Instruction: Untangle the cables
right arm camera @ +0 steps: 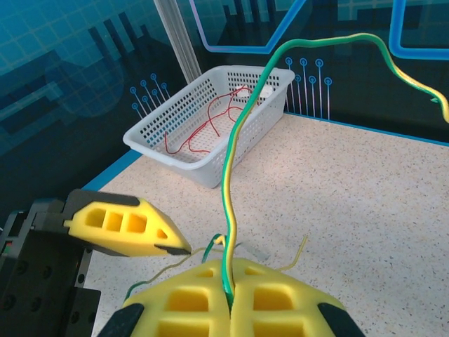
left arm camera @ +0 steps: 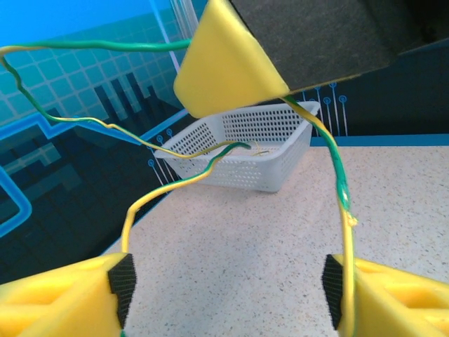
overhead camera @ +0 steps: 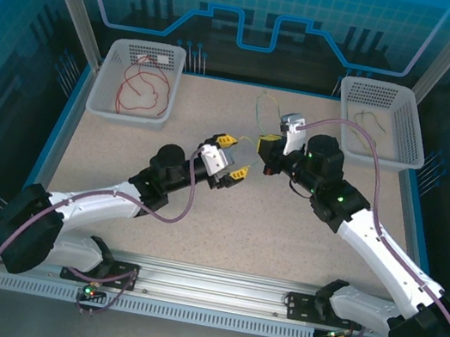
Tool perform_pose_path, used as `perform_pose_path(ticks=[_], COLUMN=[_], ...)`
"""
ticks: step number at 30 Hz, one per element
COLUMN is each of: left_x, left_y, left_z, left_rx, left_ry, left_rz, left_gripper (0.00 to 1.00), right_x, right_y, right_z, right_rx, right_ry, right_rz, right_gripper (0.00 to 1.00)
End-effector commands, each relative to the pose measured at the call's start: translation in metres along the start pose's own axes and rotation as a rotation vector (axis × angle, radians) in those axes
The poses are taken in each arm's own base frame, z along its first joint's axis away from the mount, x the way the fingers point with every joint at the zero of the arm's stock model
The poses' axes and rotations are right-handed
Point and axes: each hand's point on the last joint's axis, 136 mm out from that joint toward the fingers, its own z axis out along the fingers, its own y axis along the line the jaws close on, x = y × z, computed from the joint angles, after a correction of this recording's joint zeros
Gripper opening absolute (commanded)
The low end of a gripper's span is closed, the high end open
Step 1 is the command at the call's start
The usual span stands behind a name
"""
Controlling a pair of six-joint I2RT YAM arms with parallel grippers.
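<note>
top: overhead from behind | left wrist: low, faces right basket | right wrist: low, faces left basket

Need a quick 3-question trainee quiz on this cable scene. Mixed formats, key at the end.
1. True or false: the right gripper is shut on a yellow-green cable.
2. In the top view, the basket at the left holds cables of which colour? A red, B blue, C white.
3. Fill in: the jaws of the left gripper stand ____.
Key: 1 true; 2 A, the red cables; 3 open.
</note>
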Motion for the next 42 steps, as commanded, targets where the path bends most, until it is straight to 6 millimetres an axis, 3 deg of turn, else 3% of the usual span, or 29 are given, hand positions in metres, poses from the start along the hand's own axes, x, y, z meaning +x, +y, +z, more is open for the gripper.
perform_pose_path(ticks=[1,13,17,21,25,28,32,36,38,42], left_x=[-0.021,-0.003,0.002,0.001,0.0,0.001,-0.003,-0.009,-0.005,0.004], left_y=[0.021,0.04,0.039,0.033,0.032,0.031,0.029,0.026,0.023,0.025], left_z=[-0.006,0.01,0.015,0.016,0.014,0.013,0.009,0.005,0.005,0.002], left_rx=[-0.102,-0.084,-0.06,-0.027,-0.021,-0.022,-0.012,0.019,0.043,0.028], left_ry=[-0.09,-0.049,-0.038,-0.048,-0.051,-0.048,-0.055,-0.033,0.011,0.073], left_rz=[0.037,0.026,0.027,0.03,0.019,0.013,0.001,-0.031,-0.038,-0.038], left_gripper=[0.8,0.85,0.8,0.54,0.2,0.05,0.0,0.0,0.0,0.0], right_x=[0.001,0.005,0.002,0.003,0.004,0.006,0.007,0.013,0.01,-0.01], right_y=[0.012,0.046,0.052,0.047,0.032,0.032,0.014,-0.033,-0.033,-0.026], right_z=[0.003,-0.004,-0.006,-0.003,0.001,0.002,0.005,0.002,-0.004,-0.033], right_rx=[-0.052,-0.252,-0.281,-0.258,-0.17,-0.173,-0.071,0.173,0.174,0.174], right_ry=[0.008,0.028,0.015,0.021,0.013,0.014,0.019,0.072,0.07,-0.027], right_rz=[-0.014,-0.046,-0.047,-0.037,-0.019,-0.023,-0.003,0.031,-0.017,-0.118], right_gripper=[0.0,0.0,0.0,0.0,0.0,0.0,0.0,0.37,0.49,0.6])
